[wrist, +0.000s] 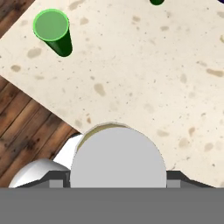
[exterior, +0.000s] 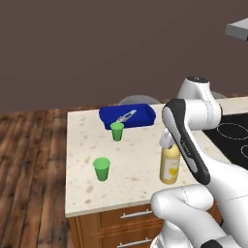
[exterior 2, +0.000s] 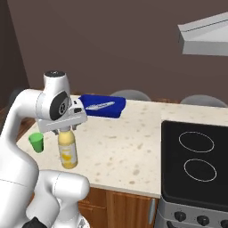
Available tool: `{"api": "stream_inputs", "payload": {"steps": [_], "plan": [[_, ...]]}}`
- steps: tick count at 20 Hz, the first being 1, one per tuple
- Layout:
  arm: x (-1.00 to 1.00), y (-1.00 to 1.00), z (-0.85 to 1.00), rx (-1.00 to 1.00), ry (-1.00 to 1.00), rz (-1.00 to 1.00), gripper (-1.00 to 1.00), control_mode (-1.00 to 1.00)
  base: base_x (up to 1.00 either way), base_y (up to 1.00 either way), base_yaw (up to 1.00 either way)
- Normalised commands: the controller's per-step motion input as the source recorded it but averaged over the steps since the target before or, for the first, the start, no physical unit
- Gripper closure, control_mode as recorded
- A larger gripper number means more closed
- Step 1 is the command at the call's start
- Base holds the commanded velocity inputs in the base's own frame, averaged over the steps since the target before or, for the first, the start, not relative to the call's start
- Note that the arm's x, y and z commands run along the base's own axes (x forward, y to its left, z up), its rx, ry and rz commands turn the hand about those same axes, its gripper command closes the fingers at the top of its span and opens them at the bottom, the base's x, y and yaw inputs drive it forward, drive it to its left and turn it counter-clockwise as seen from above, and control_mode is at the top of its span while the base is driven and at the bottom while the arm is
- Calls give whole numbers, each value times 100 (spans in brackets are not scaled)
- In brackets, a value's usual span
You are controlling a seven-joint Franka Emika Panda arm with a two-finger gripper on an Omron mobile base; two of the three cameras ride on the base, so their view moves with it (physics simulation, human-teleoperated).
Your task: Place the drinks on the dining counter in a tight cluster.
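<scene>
The yellow juice bottle [exterior: 170, 167] stands upright on the beige speckled desk [exterior: 135, 164], near its front edge, its white cap [wrist: 118, 157] directly under the pincer [exterior 2: 66, 129]. The pincer sits at the bottle's neck, but I cannot tell whether it is clamped on it. One green cup [exterior: 101, 168] stands to the bottle's left, another [exterior: 117, 131] farther back, just before a blue tray [exterior: 128, 116]. The black cooktop [exterior 2: 196, 156] lies to the right.

white Franka arm [exterior: 193, 145], glossy rounded links, dark grey joint bands, black round cap on top joint, bulbous white base
</scene>
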Motion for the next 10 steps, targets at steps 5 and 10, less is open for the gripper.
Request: {"api": "stream_inputs", "payload": {"steps": [5, 10], "plan": [[0, 0, 0, 0, 0, 0, 100, 100, 0, 0, 0], [0, 0, 0, 0, 0, 0, 100, 100, 0, 0, 0]]}}
